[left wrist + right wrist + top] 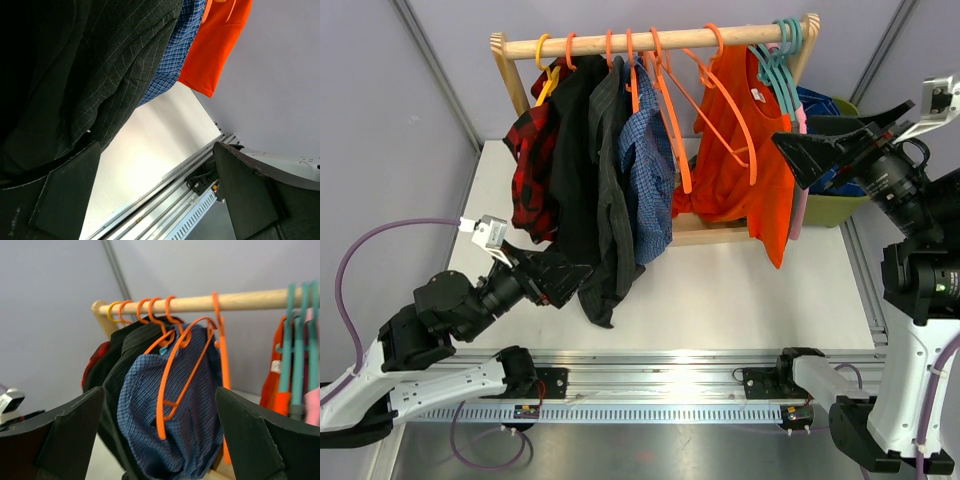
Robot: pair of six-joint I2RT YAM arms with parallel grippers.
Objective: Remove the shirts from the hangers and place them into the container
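**A:** Shirts crowd the top view! The red-black plaid shirt [532, 175], black shirt [575, 150], grey shirt [610, 200], blue check shirt [650, 180], orange shirt [760, 170] and pink shirt [801, 170] all hang from the wooden rail [650, 40] towards the table's [750, 290] far edge.

**B:** And the container?

**A:** The container [840, 205] sits by the far right corner, past the rail's right end, with blue cloth [817, 100] showing inside. Bare orange hangers [670, 130] suggest a few shirts are done. I'd say six remain.

**B:** Grippers?

**A:** The left gripper [570, 280] is spread wide and empty, right at the grey shirt's hem. The right gripper [800, 160] is equally wide, holds nothing, and is raised beside the orange shirt.

**B:** Left wrist camera?

**A:** The jaws gape with bare table between them. The grey shirt drapes just above one finger, but nothing is pinched.

**B:** Right wrist?

**A:** Here the jaws stand wide apart with nothing between them, facing an empty hanger [172, 375] in front of the blue check shirt. Teal hangers [290, 340] sit towards the rail's right end. My call: it's early to middling, with most of the rack left to strip.
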